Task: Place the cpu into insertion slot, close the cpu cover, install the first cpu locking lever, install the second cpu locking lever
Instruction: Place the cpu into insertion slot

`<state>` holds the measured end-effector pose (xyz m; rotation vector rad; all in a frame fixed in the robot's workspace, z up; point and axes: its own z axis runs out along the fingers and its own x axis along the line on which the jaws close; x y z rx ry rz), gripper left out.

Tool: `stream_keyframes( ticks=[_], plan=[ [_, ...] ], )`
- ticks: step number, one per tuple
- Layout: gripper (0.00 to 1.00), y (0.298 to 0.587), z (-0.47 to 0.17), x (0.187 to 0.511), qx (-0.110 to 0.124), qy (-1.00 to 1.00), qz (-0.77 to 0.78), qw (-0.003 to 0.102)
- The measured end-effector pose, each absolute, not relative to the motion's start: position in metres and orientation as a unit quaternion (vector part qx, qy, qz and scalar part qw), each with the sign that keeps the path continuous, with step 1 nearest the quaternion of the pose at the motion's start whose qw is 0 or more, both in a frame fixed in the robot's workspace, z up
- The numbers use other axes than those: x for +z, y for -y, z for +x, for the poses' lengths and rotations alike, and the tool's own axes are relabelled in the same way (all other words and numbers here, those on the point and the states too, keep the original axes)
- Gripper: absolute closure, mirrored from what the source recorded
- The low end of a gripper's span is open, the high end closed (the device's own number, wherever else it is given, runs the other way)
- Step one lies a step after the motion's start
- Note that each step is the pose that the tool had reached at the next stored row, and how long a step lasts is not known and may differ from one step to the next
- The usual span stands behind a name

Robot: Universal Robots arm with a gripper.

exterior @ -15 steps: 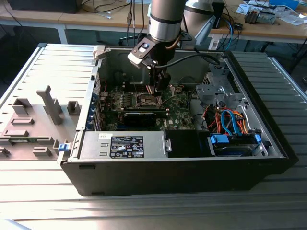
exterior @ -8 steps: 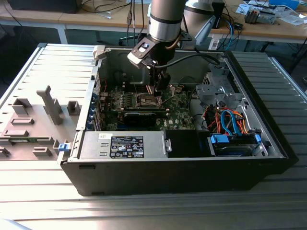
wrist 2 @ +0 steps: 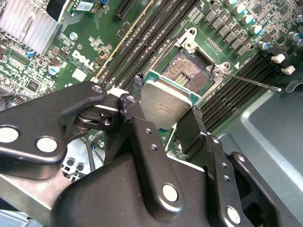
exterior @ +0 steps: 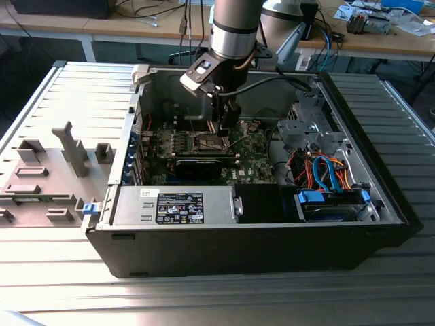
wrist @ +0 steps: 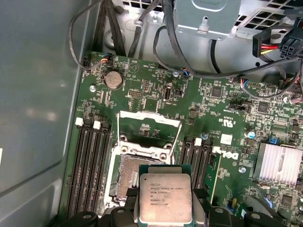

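Silver-grey metal chip, square, printed face up, clamped by two opposite edges between the black fingers of the gripper, whose jaws are closed on it. Position: inside the open computer case, over the green circuit board, overlapping one side of the socket but not lined up with it and not seated; whether any corner touches cannot be told. Cover: thin silver frame, swung open on the far side of the socket. Lever: thin wire rod, unlatched, lying out across the memory slots. Hazards, as judged: a descent made off-centre or tilted would land an edge on the socket's fine contacts and likely bend them; a chip turned the wrong way would not drop into its keys; a narrow edge grip could let it slip or twist; the fingers flanking it could strike the socket rim or a neighbouring memory slot.
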<state>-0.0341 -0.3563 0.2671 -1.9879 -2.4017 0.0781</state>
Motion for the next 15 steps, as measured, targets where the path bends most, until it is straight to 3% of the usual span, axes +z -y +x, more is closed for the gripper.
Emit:
stream_keyframes(
  ticks=[15],
  plan=[
    [0.46, 0.3563, -0.0341, 0.2671, 0.025, 0.762, -0.647, 0.012]
  ],
)
